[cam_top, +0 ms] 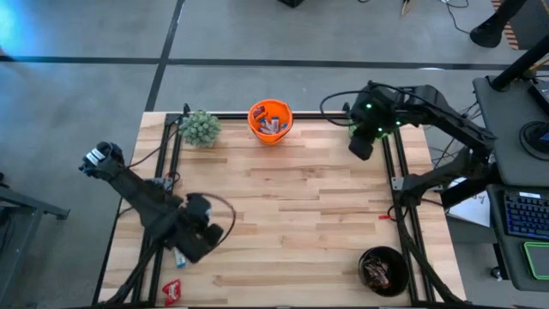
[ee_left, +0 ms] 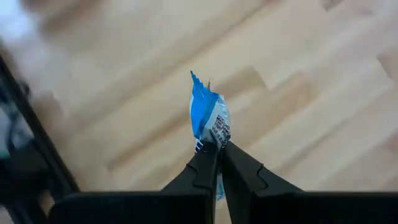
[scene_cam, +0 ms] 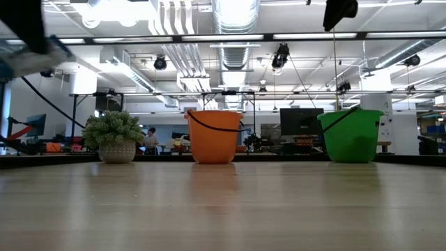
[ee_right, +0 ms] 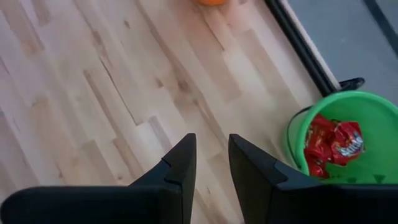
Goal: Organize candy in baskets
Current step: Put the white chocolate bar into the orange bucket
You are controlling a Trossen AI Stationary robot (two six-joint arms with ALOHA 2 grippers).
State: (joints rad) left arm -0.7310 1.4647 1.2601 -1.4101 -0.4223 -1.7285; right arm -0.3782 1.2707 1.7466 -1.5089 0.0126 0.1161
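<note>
My left gripper (cam_top: pixel 190 249) (ee_left: pixel 217 148) is over the table's near left part, shut on a light blue-and-white candy (ee_left: pixel 208 112). A red candy (cam_top: pixel 172 290) lies flat on the table near the front left corner. The orange basket (cam_top: pixel 270 120) (scene_cam: pixel 213 136) stands at the far edge and holds several candies. The black basket (cam_top: pixel 383 270) stands at the near right and holds brown candies. The green basket (ee_right: pixel 348 137) (scene_cam: pixel 350 136) holds red candies. It stands at the far right, under my right gripper (ee_right: pixel 211 152), which is only slightly open and empty. My left gripper pinches the candy by one end of its wrapper (ee_left: pixel 214 138) between its two fingertips. The rest of the candy sticks out past the fingertips. The fingers slant down toward the table. The low view shows nothing resting on the tabletop there, so the candy is lifted clear.
A fuzzy grey-green plant in a pot (cam_top: pixel 200 127) (scene_cam: pixel 115 136) stands at the far left, beside the orange basket. Dark frame rails (cam_top: pixel 171 163) run along the table's left and right sides. The middle of the wooden table (cam_top: pixel 292 206) is bare.
</note>
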